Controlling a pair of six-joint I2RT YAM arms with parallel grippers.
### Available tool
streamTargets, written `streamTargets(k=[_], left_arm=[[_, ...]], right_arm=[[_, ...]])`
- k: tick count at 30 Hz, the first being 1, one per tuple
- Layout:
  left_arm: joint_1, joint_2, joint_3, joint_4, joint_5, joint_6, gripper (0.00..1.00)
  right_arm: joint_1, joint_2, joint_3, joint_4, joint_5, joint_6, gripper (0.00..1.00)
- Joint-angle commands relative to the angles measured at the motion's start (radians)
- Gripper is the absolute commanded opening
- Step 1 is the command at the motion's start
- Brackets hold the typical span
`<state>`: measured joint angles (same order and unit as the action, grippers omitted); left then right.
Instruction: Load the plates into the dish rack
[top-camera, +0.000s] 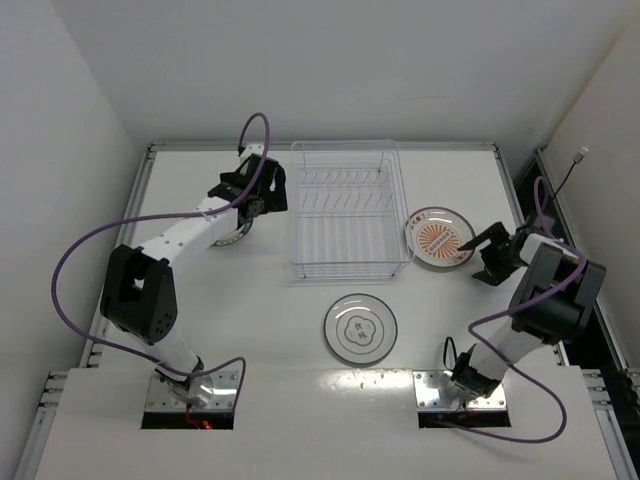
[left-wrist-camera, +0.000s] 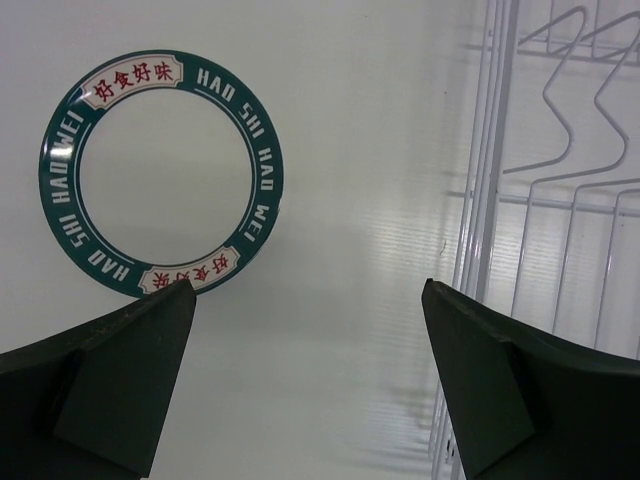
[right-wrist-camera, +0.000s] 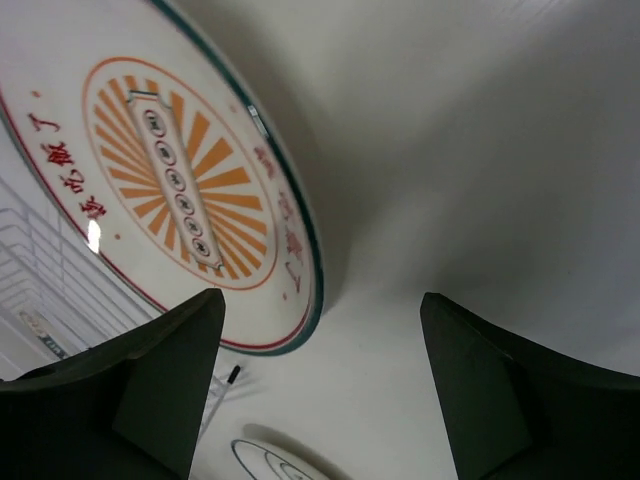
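Left claw (left-wrist-camera: 308, 290) released, near teal-rimmed plate (left-wrist-camera: 160, 172); right claw (right-wrist-camera: 322, 300) released beside sunburst plate (right-wrist-camera: 180, 180) edge, likely lining up rim grabs. Rack (top-camera: 300, 210) holds no plate; third plate (top-camera: 360, 328) flat on worktop (top-camera: 250, 330).

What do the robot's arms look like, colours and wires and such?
The left arm and right arm match: white tubular links joined by chunky black housings. A purple cable loops loosely along each one. Each arm is bolted to a small metal plate. The jaws are two dark, matte wedges with flat inner faces.
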<state>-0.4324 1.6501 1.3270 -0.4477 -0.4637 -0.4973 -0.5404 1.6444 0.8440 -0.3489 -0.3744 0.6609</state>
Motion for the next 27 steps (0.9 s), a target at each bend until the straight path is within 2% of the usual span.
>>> streamTargets(k=[1,2,5,8,9,11,12,14,17,18,22,27], left_arm=[[-0.005,0.005,0.04,0.006,0.003,0.009,0.96],[-0.005,0.005,0.04,0.006,0.003,0.009,0.96],[-0.005,0.005,0.04,0.006,0.003,0.009,0.96],[-0.005,0.005,0.04,-0.003,0.003,0.009,0.96],[-0.005,0.005,0.04,-0.003,0.003,0.009,0.96],[-0.005,0.014,0.04,-0.003,0.003,0.009,0.96],[-0.005,0.014,0.04,-0.003,0.003,0.009,0.96],[-0.005,0.014,0.04,-0.003,0.003,0.009,0.96],[-0.005,0.014,0.04,-0.003,-0.006,0.009,0.96],[-0.005,0.014,0.04,-0.003,-0.006,0.009,0.96],[-0.005,0.014,0.04,-0.003,-0.006,0.009,0.96],[-0.005,0.023,0.049,-0.013,-0.015,0.009,0.96]], right_arm=[[0.008,0.087,0.029,0.086,-0.098,0.031,0.76],[0.008,0.119,0.029,0.096,-0.11,0.043,0.7],[0.017,0.143,0.05,0.126,-0.126,0.068,0.65],[0.036,0.181,0.098,0.126,-0.126,0.068,0.54],[0.036,0.193,0.128,0.113,-0.126,0.068,0.4],[0.036,0.227,0.164,0.102,-0.136,0.057,0.26],[0.036,0.227,0.164,0.093,-0.136,0.057,0.12],[0.036,0.212,0.164,0.093,-0.147,0.046,0.0],[0.051,0.088,0.127,0.109,-0.086,0.06,0.0],[0.062,-0.042,0.112,0.119,-0.046,0.06,0.0],[0.16,-0.3,0.176,0.044,0.231,0.06,0.0],[0.358,-0.353,0.384,-0.041,0.441,0.005,0.0]])
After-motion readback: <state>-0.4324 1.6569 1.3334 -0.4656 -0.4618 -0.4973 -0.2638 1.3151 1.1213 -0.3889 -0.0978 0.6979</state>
